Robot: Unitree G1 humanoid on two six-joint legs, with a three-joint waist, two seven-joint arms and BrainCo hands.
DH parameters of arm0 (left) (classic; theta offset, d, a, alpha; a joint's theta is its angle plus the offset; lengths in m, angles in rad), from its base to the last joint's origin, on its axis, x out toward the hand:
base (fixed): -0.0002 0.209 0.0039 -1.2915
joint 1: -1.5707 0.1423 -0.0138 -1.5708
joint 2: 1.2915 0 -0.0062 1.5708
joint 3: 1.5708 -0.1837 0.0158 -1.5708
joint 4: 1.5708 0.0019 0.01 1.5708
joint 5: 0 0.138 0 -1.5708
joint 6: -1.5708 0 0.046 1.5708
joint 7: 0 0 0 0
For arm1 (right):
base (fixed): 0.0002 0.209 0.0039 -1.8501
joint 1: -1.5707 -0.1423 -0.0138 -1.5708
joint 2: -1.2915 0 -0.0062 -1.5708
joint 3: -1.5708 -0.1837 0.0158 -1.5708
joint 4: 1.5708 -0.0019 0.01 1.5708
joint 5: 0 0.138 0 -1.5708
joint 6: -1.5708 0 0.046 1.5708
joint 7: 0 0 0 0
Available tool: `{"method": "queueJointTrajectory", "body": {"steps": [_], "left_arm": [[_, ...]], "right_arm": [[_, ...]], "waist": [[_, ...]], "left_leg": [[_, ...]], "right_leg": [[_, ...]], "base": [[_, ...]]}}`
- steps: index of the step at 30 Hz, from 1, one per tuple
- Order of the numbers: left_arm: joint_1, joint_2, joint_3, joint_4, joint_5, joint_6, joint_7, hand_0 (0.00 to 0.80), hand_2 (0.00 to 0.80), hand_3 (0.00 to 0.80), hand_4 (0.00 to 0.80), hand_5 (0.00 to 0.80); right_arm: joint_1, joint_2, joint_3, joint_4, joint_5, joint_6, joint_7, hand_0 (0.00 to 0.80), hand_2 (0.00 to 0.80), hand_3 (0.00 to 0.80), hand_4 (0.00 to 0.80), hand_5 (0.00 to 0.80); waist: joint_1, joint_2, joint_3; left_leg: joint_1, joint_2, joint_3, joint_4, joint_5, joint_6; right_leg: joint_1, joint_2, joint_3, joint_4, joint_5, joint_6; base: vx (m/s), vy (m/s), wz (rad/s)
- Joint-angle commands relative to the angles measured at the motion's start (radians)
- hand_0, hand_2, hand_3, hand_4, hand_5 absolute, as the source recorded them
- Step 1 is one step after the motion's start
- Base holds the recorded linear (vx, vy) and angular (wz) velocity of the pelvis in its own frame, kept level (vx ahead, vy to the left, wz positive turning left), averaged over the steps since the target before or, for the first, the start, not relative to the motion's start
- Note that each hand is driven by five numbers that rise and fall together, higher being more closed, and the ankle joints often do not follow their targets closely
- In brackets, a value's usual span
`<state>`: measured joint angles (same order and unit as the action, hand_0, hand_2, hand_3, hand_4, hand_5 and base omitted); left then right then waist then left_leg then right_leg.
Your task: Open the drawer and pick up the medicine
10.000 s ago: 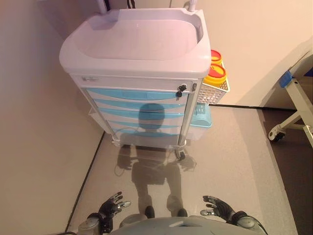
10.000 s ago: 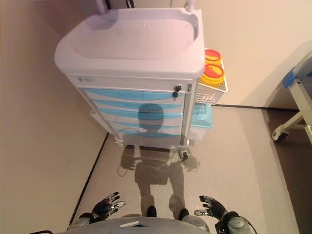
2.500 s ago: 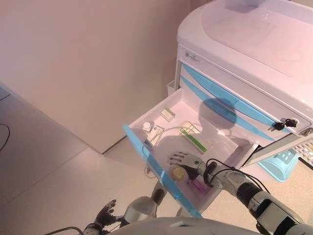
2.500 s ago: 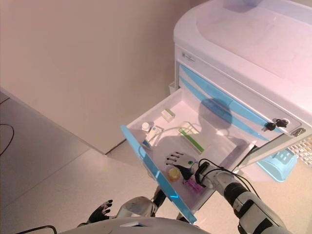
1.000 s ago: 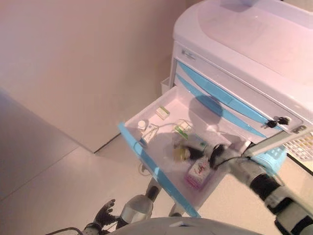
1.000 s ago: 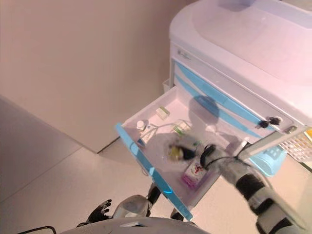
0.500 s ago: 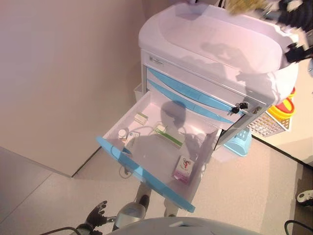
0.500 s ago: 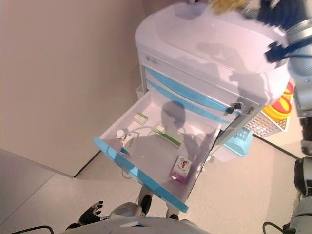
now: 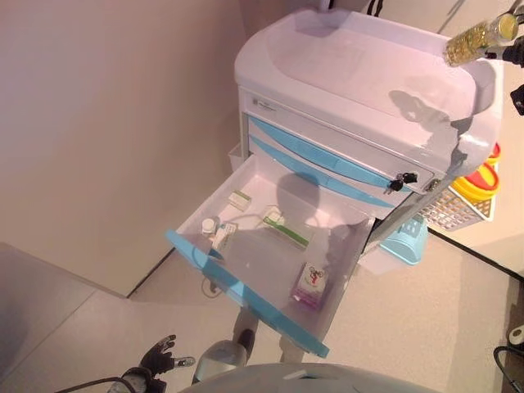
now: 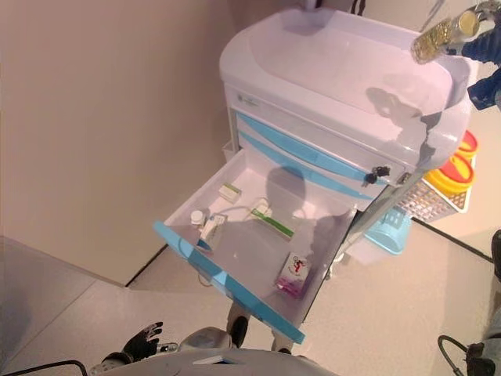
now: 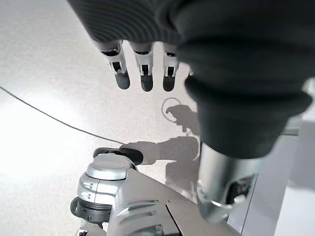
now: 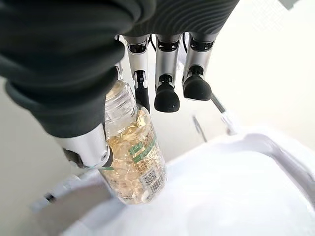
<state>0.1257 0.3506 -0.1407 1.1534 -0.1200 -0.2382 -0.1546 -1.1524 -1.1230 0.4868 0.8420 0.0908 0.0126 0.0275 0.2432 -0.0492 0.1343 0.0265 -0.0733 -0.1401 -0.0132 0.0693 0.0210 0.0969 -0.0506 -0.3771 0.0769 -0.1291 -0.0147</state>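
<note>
Hanging above the cart top's (image 9: 360, 65) edge, bottle (image 12: 133, 157) in right hand (image 12: 88, 64).

Silver fingers (image 12: 166, 69) with rounded dark tips extend from the right hand (image 12: 88, 64), its back sheathed in dark ribbed cover; left hand (image 11: 206, 73) alike.

Both eye views look down from above the right hand (image 12: 113, 64) onto one cart (image 9: 368, 78) and open drawer (image 10: 235, 243); wrist views sit very close.
</note>
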Motion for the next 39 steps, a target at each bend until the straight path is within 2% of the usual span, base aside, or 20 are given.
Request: {"method": "queueJointTrajectory", "body": {"steps": [1, 6, 13, 21, 28, 29, 30, 39], "left_arm": [[0.005, 0.060, -0.045, -0.017, -0.033, 0.004, 0.001, 0.000, 0.000, 0.000, 0.000, 0.000], [0.018, 0.058, -0.059, -0.039, -0.039, -0.011, 0.003, 0.000, 0.000, 0.000, 0.000, 0.000], [0.019, 0.068, -0.062, -0.073, -0.047, -0.029, -0.002, 0.000, 0.000, 0.000, 0.000, 0.000], [0.020, 0.071, -0.055, -0.104, -0.043, -0.032, 0.005, 0.000, 0.000, 0.000, 0.000, 0.000], [0.004, 0.082, -0.063, -0.119, -0.051, -0.036, -0.002, 0.000, 0.000, 0.000, 0.000, 0.000], [0.003, 0.082, -0.063, -0.118, -0.051, -0.038, -0.002, 0.000, 0.000, 0.000, 0.000, 0.000], [0.000, 0.084, -0.063, -0.120, -0.053, -0.036, -0.003, 0.000, 0.000, 0.000, 0.000, 0.000], [0.006, 0.077, -0.066, -0.111, -0.055, -0.046, -0.007, 0.000, 0.000, 0.000, 0.000, 0.000]], "right_arm": [[-0.204, -0.037, 0.077, 0.017, -0.062, -0.011, -0.012, 0.800, 0.800, 0.800, 0.800, 0.800], [-0.292, -0.033, 0.187, 0.111, -0.160, -0.011, 0.046, 0.800, 0.800, 0.800, 0.800, 0.800], [-0.349, -0.028, 0.263, 0.169, -0.235, -0.007, 0.136, 0.800, 0.800, 0.800, 0.800, 0.800], [-0.306, -0.014, 0.275, 0.172, -0.274, -0.037, 0.258, 0.800, 0.800, 0.800, 0.800, 0.800], [-0.251, 0.009, 0.246, 0.171, -0.282, -0.045, 0.275, 0.800, 0.800, 0.800, 0.800, 0.800], [-0.250, 0.009, 0.245, 0.171, -0.281, -0.044, 0.272, 0.467, 0.467, 0.467, 0.467, 0.467], [-0.246, 0.013, 0.241, 0.171, -0.285, -0.045, 0.255, 0.000, 0.000, 0.000, 0.000, 0.000], [-0.259, 0.004, 0.217, 0.157, -0.291, -0.061, 0.092, 0.000, 0.000, 0.000, 0.000, 0.000]], "waist": [[0.040, -0.030, -0.011], [0.062, -0.026, 0.012], [0.076, -0.026, 0.049], [0.082, -0.028, 0.082], [0.085, -0.023, 0.105], [0.085, -0.023, 0.106], [0.084, -0.022, 0.109], [0.076, -0.017, 0.106]], "left_leg": [[0.015, -0.028, 0.019, 0.010, -0.116, -0.011], [0.002, -0.030, 0.005, 0.011, -0.111, -0.013], [-0.022, -0.032, -0.006, 0.014, -0.101, -0.013], [-0.043, -0.034, -0.004, 0.022, -0.095, -0.011], [-0.058, -0.034, -0.001, 0.030, -0.092, -0.010], [-0.058, -0.035, -0.001, 0.030, -0.092, -0.010], [-0.059, -0.035, 0.000, 0.030, -0.091, -0.011], [-0.049, -0.032, 0.014, 0.025, -0.092, -0.013]], "right_leg": [[-0.009, -0.045, 0.009, 0.019, 0.011, 0.066], [-0.019, -0.049, 0.002, 0.027, 0.008, 0.063], [-0.042, -0.053, -0.005, 0.041, 0.009, 0.063], [-0.061, -0.055, -0.002, 0.046, 0.016, 0.063], [-0.072, -0.056, -0.001, 0.047, 0.021, 0.064], [-0.073, -0.055, 0.000, 0.047, 0.022, 0.064], [-0.074, -0.055, 0.000, 0.047, 0.024, 0.065], [-0.068, -0.057, 0.002, 0.044, 0.027, 0.071]], "base": [[0.042, 0.026, 0.16], [0.014, 0.023, 0.11], [-0.019, 0.011, 0.10], [-0.011, 0.002, 0.03], [-0.009, -0.003, 0.00], [0.000, 0.000, 0.00], [0.000, 0.000, 0.00], [0.000, 0.000, 0.00]]}}
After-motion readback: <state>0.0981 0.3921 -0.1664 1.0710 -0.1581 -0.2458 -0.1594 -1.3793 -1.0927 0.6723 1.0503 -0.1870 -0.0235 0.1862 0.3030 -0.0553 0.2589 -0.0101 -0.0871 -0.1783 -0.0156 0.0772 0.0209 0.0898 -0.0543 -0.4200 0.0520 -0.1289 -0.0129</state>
